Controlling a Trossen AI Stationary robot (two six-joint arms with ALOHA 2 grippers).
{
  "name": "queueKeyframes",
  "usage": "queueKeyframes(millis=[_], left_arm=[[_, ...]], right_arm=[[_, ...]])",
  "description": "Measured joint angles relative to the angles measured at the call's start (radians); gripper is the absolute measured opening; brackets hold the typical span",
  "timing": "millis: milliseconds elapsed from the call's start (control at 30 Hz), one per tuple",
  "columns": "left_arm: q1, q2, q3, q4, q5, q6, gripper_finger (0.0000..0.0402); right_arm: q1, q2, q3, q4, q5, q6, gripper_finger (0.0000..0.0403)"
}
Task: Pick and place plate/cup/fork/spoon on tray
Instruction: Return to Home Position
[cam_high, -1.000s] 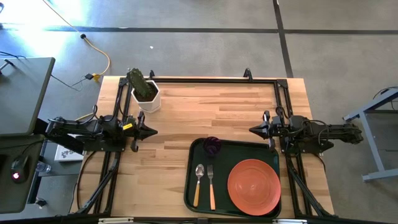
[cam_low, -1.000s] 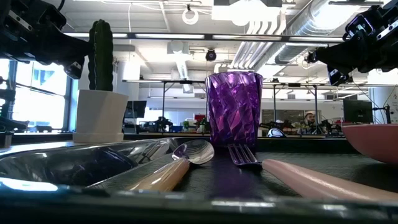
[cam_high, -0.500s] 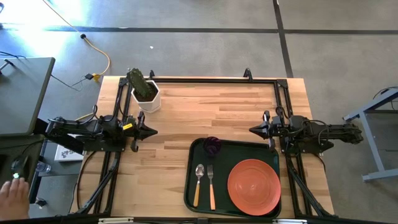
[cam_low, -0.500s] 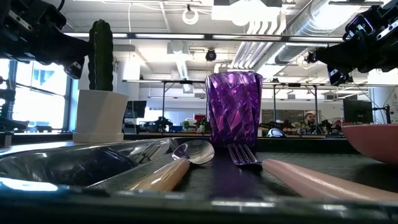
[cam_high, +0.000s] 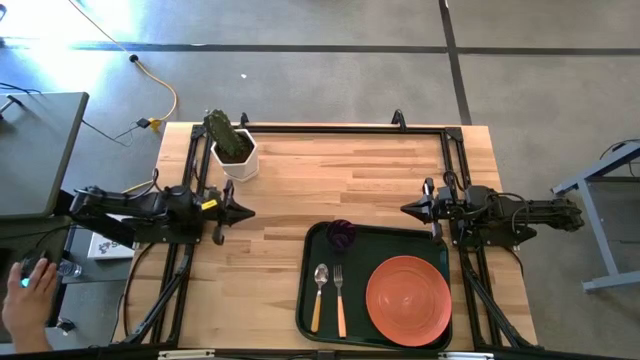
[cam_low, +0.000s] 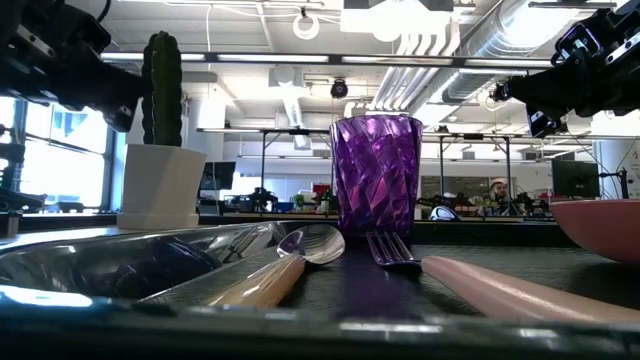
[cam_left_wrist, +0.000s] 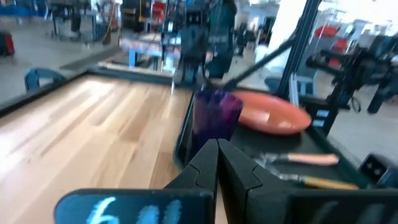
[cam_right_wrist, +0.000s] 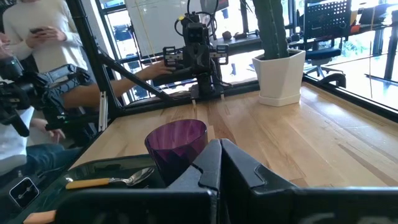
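The dark green tray (cam_high: 320, 330) lies at the table's near right. On it rest the orange plate (cam_high: 408, 299), the purple cup (cam_high: 342, 235) upright at its far left corner, the spoon (cam_high: 319, 296) and the fork (cam_high: 339, 298) side by side. My left gripper (cam_high: 246, 212) is shut and empty at the table's left edge, above the wood. My right gripper (cam_high: 406, 209) is shut and empty at the table's right side, just beyond the tray's far rim. The cup also shows in the left wrist view (cam_left_wrist: 215, 118) and the right wrist view (cam_right_wrist: 176, 148).
A white pot with a green cactus (cam_high: 232, 148) stands at the table's far left. A person's hand (cam_high: 28, 300) is at the desk left of the table. People stand beyond the table in the right wrist view (cam_right_wrist: 37, 56).
My left gripper has barely moved, still shut. A person's hand has come into view at the desk left of the table. The things on the tray have kept still.
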Motion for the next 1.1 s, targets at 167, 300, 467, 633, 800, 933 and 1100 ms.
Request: queueKeyframes(millis=[167,300,467,633,800,933,1100], left_arm=[[0.006,0.112,0.0,-0.002,0.0,0.0,0.0001],[0.006,0.166,0.0,-0.002,0.0,0.0,0.0001],[0.006,0.195,0.0,-0.002,0.0,0.0,0.0001],[0.006,0.207,0.0,-0.003,0.0,0.0,0.0001],[0.006,0.206,0.0,-0.002,0.0,0.0,0.0001],[0.006,0.207,0.0,-0.002,0.0,0.0,0.0001],[0.006,0.207,0.0,-0.002,0.0,0.0,0.0001]], right_arm=[[0.0,0.0,0.0,0.0,0.0,0.0,0.0],[0.0,0.0,0.0,0.0,0.0,0.0,0.0],[0.0,0.0,0.0,0.0,0.0,0.0,0.0],[0.0,0.0,0.0,0.0,0.0,0.0,0.0],[0.0,0.0,0.0,0.0,0.0,0.0,0.0],[0.0,0.0,0.0,0.0,0.0,0.0,0.0],[0.0,0.0,0.0,0.0,0.0,0.0,0.0]])
